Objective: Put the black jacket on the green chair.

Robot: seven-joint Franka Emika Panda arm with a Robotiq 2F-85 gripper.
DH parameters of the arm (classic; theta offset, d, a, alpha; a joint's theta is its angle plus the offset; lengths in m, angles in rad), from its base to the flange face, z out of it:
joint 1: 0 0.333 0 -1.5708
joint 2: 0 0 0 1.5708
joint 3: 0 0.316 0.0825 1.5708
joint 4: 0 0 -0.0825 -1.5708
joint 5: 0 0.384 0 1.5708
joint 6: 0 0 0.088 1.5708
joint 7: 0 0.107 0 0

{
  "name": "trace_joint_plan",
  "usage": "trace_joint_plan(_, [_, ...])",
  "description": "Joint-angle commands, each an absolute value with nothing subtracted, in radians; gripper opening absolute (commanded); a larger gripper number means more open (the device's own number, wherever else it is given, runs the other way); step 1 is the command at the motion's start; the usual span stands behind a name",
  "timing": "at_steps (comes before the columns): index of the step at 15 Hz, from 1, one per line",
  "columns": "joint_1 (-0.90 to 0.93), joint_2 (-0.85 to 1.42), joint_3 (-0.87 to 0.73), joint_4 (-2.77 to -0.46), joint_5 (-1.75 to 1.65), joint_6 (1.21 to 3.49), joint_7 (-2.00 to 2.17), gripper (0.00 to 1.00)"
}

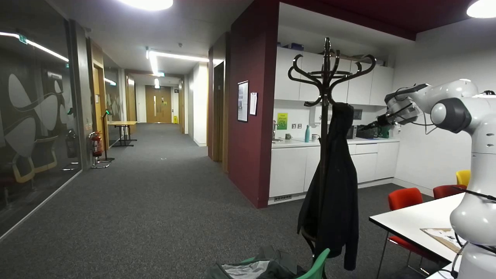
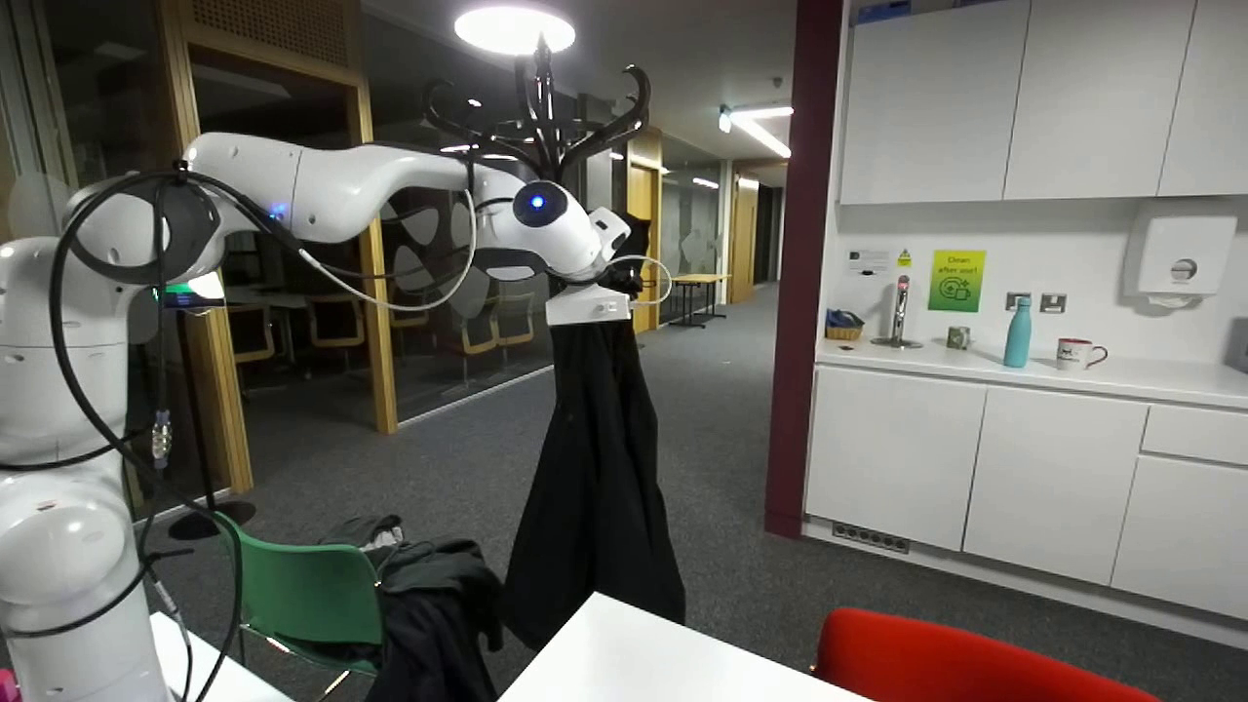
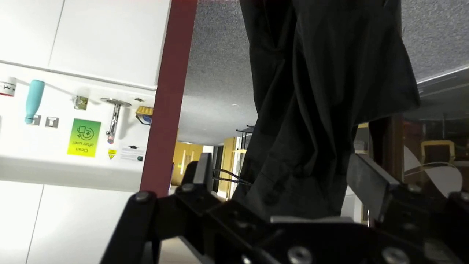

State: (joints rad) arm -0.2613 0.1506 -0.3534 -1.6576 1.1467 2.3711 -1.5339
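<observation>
The black jacket [image 1: 341,186] hangs limp from the black coat stand [image 1: 326,73]. It also hangs in an exterior view [image 2: 600,468], where the arm hides its top. The wrist picture stands upside down; there the jacket [image 3: 311,91] fills the middle, and its upper part shows between the two finger pads. My gripper [image 3: 281,167] is open with its fingers wide apart. In an exterior view the gripper [image 1: 367,126] is level with the jacket's upper part, with a small gap between them. The green chair [image 2: 312,590] stands below, beside the jacket; its edge [image 1: 318,265] shows at the bottom.
Dark clothes [image 2: 439,585] drape over the green chair. A white table [image 2: 643,658] and a red chair [image 2: 955,663] stand in front. The coat stand's curved hooks [image 2: 546,127] rise above the arm. A thin dark cord loop [image 3: 231,176] sticks out beside the jacket. Kitchen counter [image 1: 288,143] behind.
</observation>
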Motion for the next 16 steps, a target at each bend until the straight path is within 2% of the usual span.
trace_joint_plan(1, [-0.298,0.168,-0.312,-1.638,1.137,2.373,-1.524,1.0])
trace_joint_plan(16, [-0.346,0.279,-0.263,-1.492,1.226,2.4,-1.538,1.0])
